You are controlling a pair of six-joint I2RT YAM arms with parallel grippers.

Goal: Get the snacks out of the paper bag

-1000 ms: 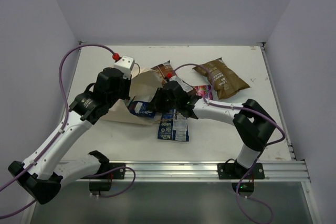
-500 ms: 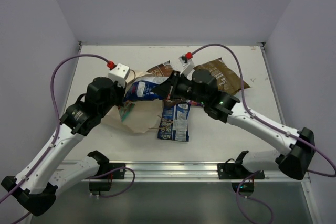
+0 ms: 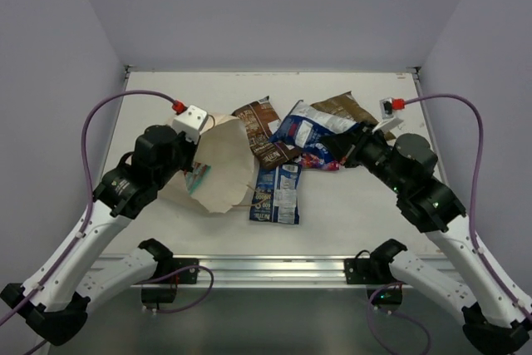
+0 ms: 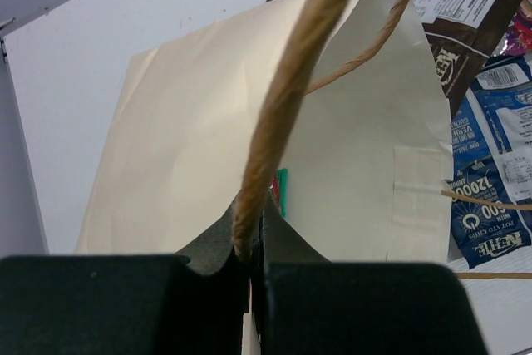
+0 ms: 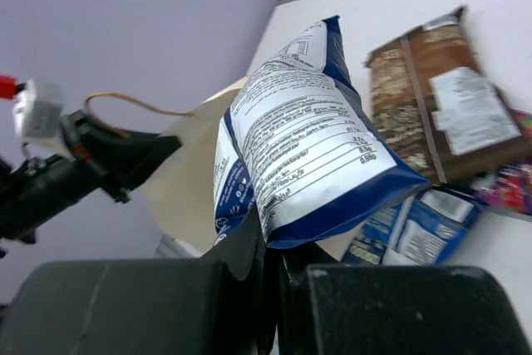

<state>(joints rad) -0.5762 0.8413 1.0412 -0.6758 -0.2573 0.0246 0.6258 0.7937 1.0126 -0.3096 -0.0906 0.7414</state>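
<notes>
My left gripper [image 3: 198, 149] is shut on the string handle [image 4: 283, 97] of the cream paper bag [image 3: 220, 164] and holds its mouth lifted; the bag also shows in the left wrist view [image 4: 199, 147]. A teal packet [image 3: 198, 177] peeks from inside, a sliver in the left wrist view [image 4: 282, 193]. My right gripper [image 3: 345, 145] is shut on a blue-and-white packet [image 3: 309, 128], held in the air right of the bag; it also shows in the right wrist view [image 5: 307, 147]. On the table lie a second blue-and-white packet [image 3: 276, 193], a brown packet [image 3: 264, 130], another brown packet [image 3: 349, 108] and a magenta packet [image 3: 320, 160].
The white table [image 3: 166, 97] is walled at the back and both sides. A metal rail [image 3: 274, 270] runs along the near edge. Purple cables [image 3: 125, 101] loop above both arms.
My right gripper has pulled the blue-and-white packet out of the bag and carried it right, over the magenta and brown packets. The left gripper keeps hold of the bag's handle.
</notes>
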